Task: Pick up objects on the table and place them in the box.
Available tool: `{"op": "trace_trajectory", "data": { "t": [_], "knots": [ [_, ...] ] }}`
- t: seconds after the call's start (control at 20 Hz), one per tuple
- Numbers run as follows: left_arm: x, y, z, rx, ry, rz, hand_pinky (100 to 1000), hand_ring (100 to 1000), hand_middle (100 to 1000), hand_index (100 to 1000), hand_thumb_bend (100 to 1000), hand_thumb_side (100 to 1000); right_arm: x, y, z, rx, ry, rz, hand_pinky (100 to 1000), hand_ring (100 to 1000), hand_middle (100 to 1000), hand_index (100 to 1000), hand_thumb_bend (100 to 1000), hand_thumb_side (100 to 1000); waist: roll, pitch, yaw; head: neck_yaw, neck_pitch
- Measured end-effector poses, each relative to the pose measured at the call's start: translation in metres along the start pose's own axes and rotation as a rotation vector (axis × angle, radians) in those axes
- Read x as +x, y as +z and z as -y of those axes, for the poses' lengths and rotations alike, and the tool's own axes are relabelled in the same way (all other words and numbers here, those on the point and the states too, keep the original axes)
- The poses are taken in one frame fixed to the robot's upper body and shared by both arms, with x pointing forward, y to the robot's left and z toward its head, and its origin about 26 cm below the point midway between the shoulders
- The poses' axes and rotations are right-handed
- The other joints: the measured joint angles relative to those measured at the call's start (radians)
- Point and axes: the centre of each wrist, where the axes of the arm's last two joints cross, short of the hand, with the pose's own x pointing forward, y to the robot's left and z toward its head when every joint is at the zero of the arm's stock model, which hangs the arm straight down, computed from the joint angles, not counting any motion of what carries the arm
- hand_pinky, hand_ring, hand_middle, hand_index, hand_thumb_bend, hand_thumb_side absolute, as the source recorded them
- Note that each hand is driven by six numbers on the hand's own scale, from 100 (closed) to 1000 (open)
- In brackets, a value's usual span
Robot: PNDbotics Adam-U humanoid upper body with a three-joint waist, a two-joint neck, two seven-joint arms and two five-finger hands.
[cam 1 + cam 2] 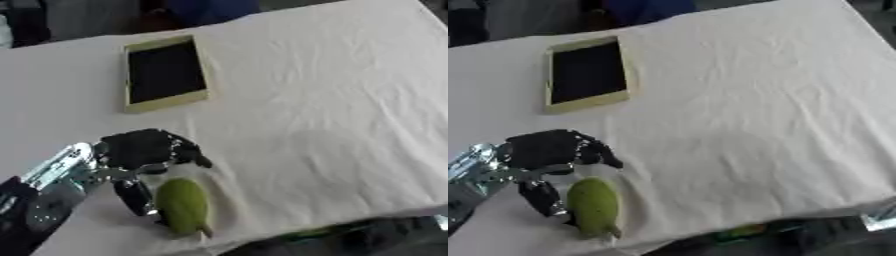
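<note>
White cloth is covering the table (332, 100), with the shallow yellow-rimmed box with a dark inside (164, 73) sitting empty at the far left. You are working the black left hand (144, 150) over the green oval fruit (183, 205) near the front edge; thumb and fingers are curling beside it, apparently touching, not yet lifting. Nothing is placed yet, so grasp, carry and drop all remain. Right hand is not showing.

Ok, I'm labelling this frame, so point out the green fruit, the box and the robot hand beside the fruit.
green fruit (182, 205), left eye view, middle of its body.
box (166, 101), left eye view, its yellow near rim.
left robot hand (144, 147), left eye view, black back of the hand.
</note>
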Motion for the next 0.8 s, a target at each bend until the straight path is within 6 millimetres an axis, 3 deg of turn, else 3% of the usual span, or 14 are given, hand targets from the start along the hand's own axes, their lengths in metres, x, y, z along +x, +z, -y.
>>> {"op": "trace_trajectory", "data": {
  "t": [0.1, 0.3, 0.8],
  "knots": [
    [0.002, 0.0, 0.002, 0.016, -0.008, -0.004, 495, 709, 668, 849, 702, 103, 0.0, 0.0, 0.0, -0.004, -0.001, 0.0, 710, 543, 570, 894, 100, 645, 0.001, 0.0, 0.0, -0.003, 0.0],
    [0.002, 0.0, 0.007, 0.052, -0.003, -0.012, 464, 694, 627, 796, 711, 100, 0.0, -0.002, 0.0, -0.007, -0.002, 0.006, 710, 543, 570, 892, 100, 645, 0.001, 0.0, -0.003, -0.005, 0.0],
    [0.003, 0.006, 0.048, 0.192, 0.092, -0.105, 381, 635, 580, 676, 721, 100, 0.003, -0.007, 0.001, -0.037, -0.005, 0.021, 710, 543, 569, 889, 100, 649, 0.01, -0.007, -0.021, -0.009, 0.0]
  ]
}}
